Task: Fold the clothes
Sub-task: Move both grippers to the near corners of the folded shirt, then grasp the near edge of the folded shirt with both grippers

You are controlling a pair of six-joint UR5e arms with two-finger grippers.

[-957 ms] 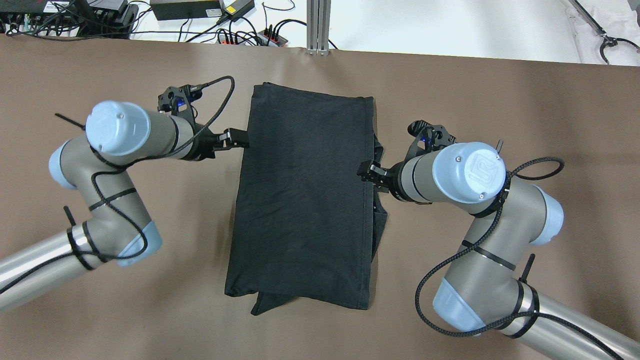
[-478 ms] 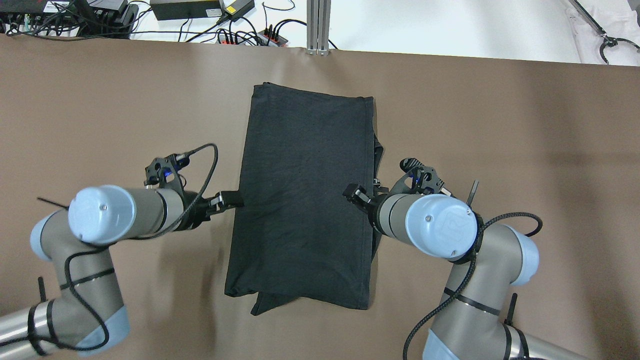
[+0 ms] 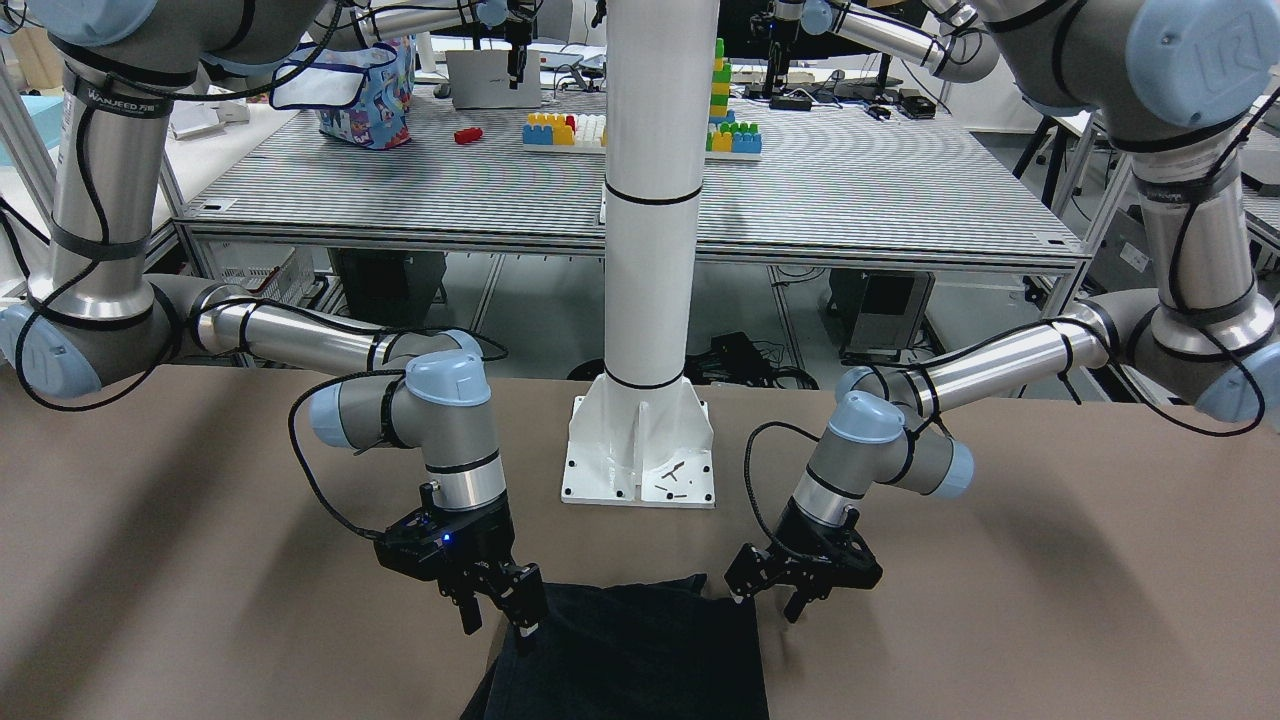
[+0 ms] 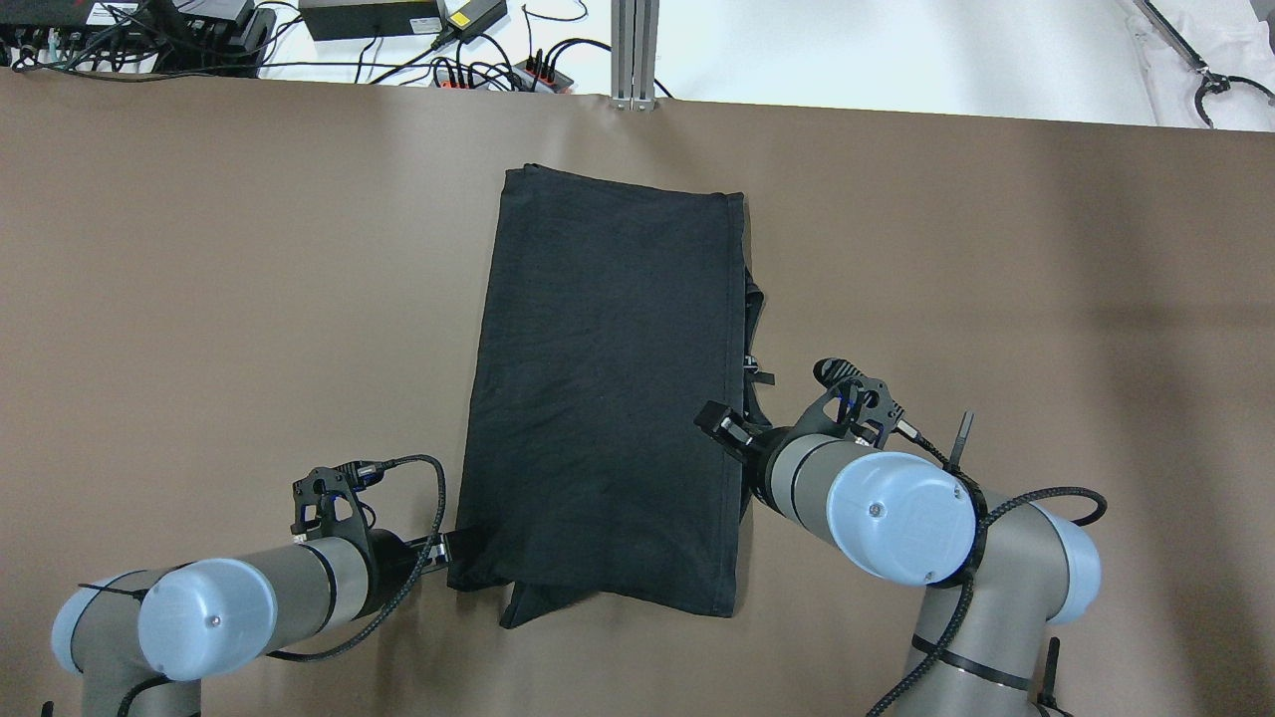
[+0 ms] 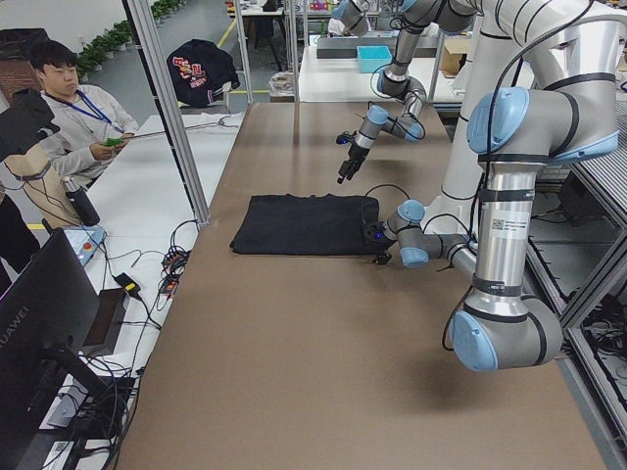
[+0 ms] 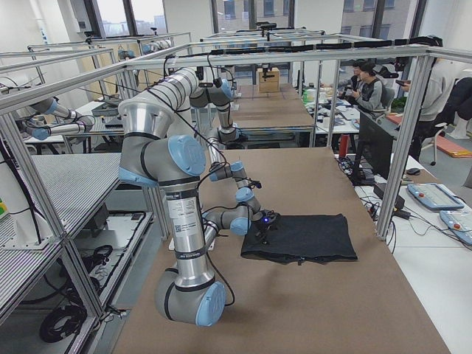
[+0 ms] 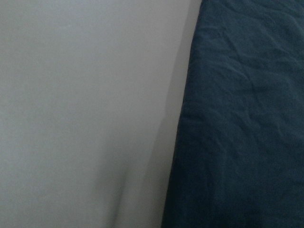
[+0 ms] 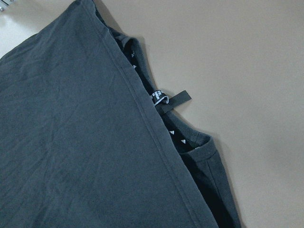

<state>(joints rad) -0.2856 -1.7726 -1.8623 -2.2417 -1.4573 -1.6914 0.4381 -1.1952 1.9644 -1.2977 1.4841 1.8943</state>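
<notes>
A black garment (image 4: pixel 608 398) lies flat on the brown table (image 4: pixel 199 299), folded into a long rectangle. Its collar and neck label (image 8: pixel 161 98) stick out along its right edge. My left gripper (image 4: pixel 463 546) is low at the garment's near left corner; in the front-facing view (image 3: pixel 768 598) its jaws stand apart, one finger at the cloth's corner. My right gripper (image 4: pixel 719 423) hovers over the garment's right edge below the collar; in the front-facing view (image 3: pixel 497 620) it is open. The wrist views show only cloth (image 7: pixel 247 118) and table, no fingers.
The white robot base column (image 3: pixel 640 480) stands at the table's near side. Cables and power strips (image 4: pixel 478 70) and an aluminium post (image 4: pixel 635 50) lie beyond the far edge. Operators (image 5: pixel 83 117) sit past the table's far side.
Both arms have drawn back toward the robot along the garment's sides. The left gripper went from the far left edge to the near left corner. The garment has not moved.
</notes>
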